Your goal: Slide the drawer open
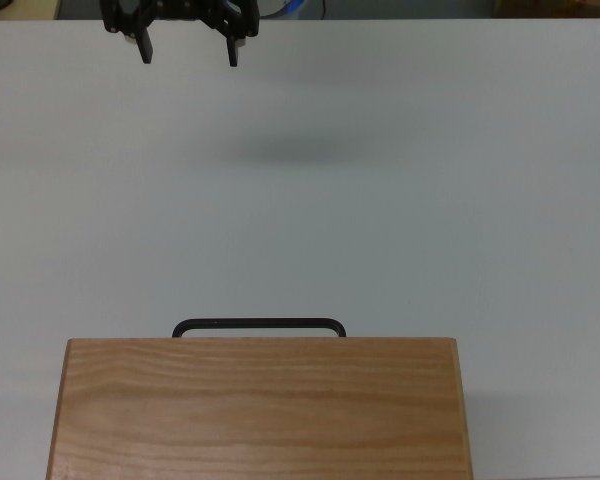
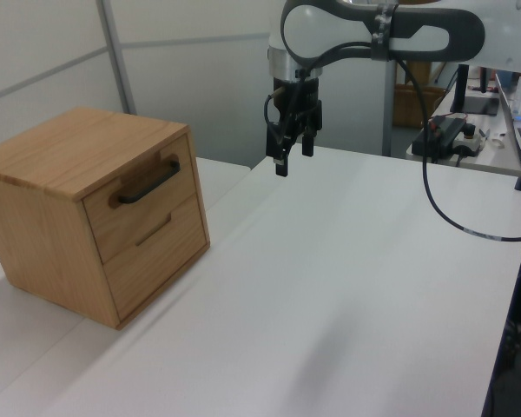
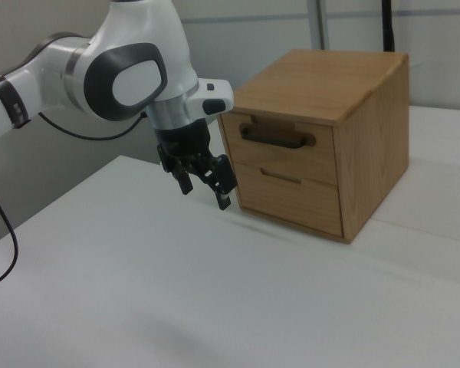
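One drawer [image 2: 143, 206] is sitting shut in the upper half of a light wooden cabinet [image 2: 65, 226], its front panel lying flush and its long black bar handle [image 2: 148, 182] projecting toward the open counter [image 2: 347, 278]. In the top view the handle [image 1: 259, 326] is showing just beyond the cabinet's grained top [image 1: 260, 405], at the bottom of the frame. A second, lower front with a small recessed pull [image 3: 280, 177] is sitting beneath the drawer in the right view.

The end effector [image 2: 292, 148] is hanging well apart from the handle, above the far part of the counter, with its fingers spread wide and gripping nothing; in the top view it [image 1: 189, 45] is appearing at the upper edge, offset toward the top view's left of the handle's middle.

Judged from here, the approach is carrying the main risks: fingers arriving too high would be striking the overhanging top, and too low would be meeting the lower front. An off-centre grasp could be skewing the pull and binding the drawer. Since nothing visible is anchoring the cabinet, a hard pull might be dragging the whole box across the counter.

The counter is appearing white, smooth and matte. Pale wall panels are standing behind, and a side desk with cables and equipment [image 2: 451, 135] is showing at the left view's right.
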Controlling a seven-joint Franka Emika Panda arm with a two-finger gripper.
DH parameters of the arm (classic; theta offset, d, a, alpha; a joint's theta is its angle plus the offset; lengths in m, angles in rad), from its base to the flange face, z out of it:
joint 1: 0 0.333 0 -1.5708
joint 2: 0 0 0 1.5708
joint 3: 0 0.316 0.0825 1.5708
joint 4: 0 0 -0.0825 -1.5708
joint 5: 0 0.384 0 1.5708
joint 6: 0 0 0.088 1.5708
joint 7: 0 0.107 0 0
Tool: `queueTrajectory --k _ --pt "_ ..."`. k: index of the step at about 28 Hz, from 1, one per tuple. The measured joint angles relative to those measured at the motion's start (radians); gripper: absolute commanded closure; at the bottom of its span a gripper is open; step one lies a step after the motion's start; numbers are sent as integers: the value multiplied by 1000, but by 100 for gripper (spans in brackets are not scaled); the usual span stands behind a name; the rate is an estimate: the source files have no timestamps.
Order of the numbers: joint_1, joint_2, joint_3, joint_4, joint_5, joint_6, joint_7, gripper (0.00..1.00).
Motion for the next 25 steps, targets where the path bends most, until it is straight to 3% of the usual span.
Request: queueTrajectory --k 16,25 --pt "0 0 0 2 1 1 21 0" --pt "0 7 0 2 3 111 212 0"
